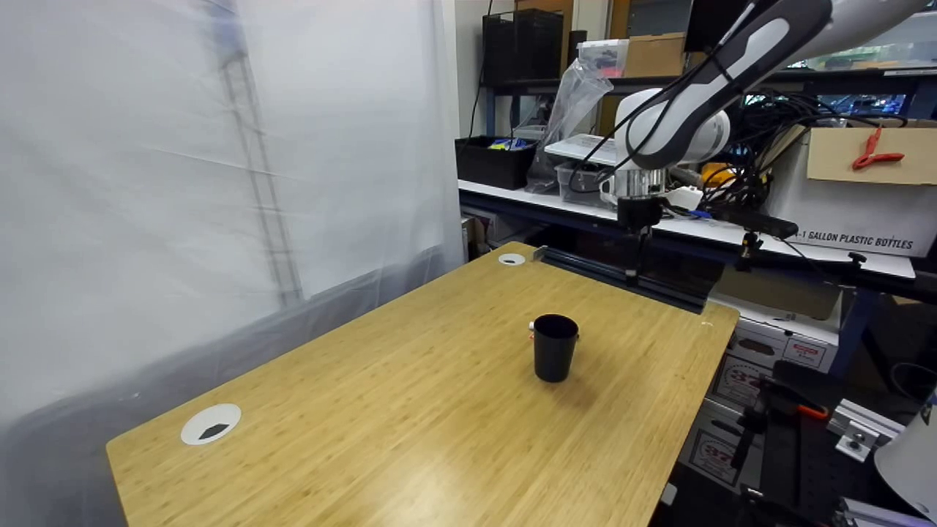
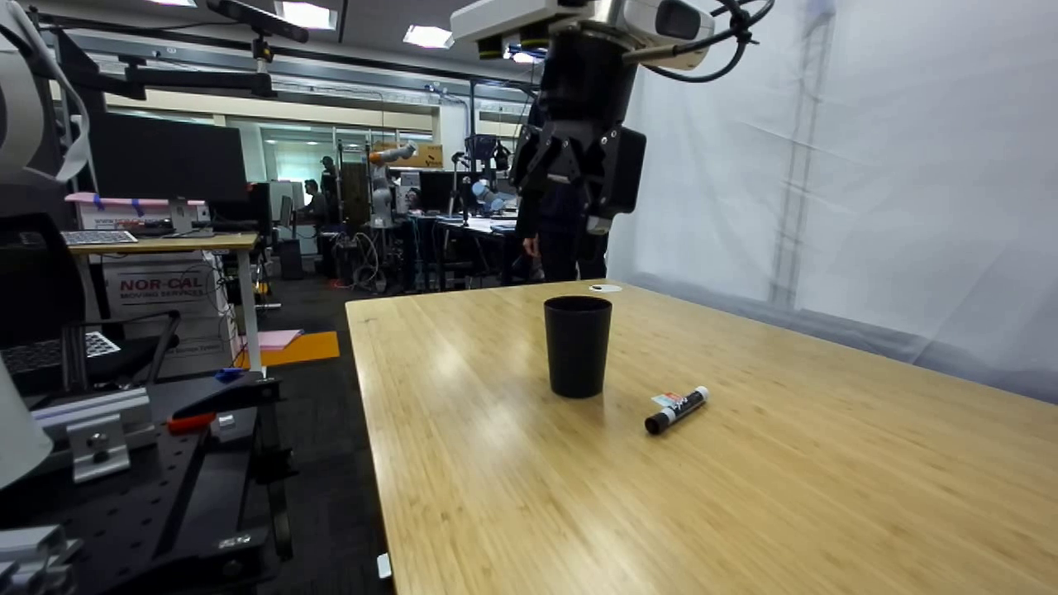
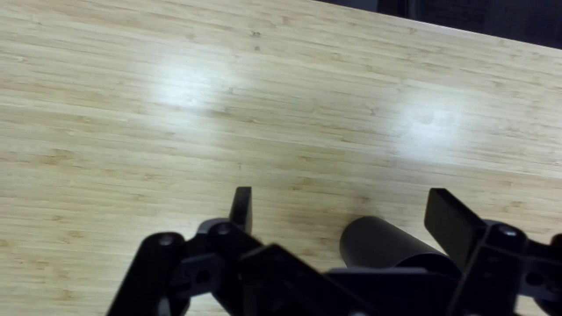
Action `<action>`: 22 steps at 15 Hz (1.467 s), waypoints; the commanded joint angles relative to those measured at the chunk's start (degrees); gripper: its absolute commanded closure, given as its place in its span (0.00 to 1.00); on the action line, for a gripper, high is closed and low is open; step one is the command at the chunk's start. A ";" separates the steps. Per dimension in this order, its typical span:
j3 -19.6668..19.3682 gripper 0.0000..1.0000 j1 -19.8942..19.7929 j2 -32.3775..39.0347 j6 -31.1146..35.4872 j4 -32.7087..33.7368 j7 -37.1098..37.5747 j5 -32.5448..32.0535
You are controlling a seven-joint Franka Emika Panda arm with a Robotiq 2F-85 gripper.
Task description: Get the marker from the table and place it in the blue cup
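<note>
Approach step prob. in hand: jaws spread wide, empty, above the tabletop (image 2: 512, 496), w/ marker (image 2: 678, 410) lying on it nr the upright cup (image 2: 577, 347), so next move prob. needs centring over marker & lowering w/o bumping cup.

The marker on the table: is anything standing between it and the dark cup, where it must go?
Nothing visible stands in the way. In an exterior view, the marker lies apart from the upright dark cup, with tabletop showing between; only a small red-and-white tag shows at the marker's side. The marker would probably need lifting first.
</note>
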 commanded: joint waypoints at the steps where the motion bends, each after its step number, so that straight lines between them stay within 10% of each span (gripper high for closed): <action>1: 1.37 0.00 -1.61 5.84 1.51 4.45 0.55 -0.94; 11: 4.36 0.00 -2.15 20.97 0.22 22.47 5.70 -2.35; 22: 5.22 0.00 -2.77 21.96 1.92 22.23 5.12 -1.88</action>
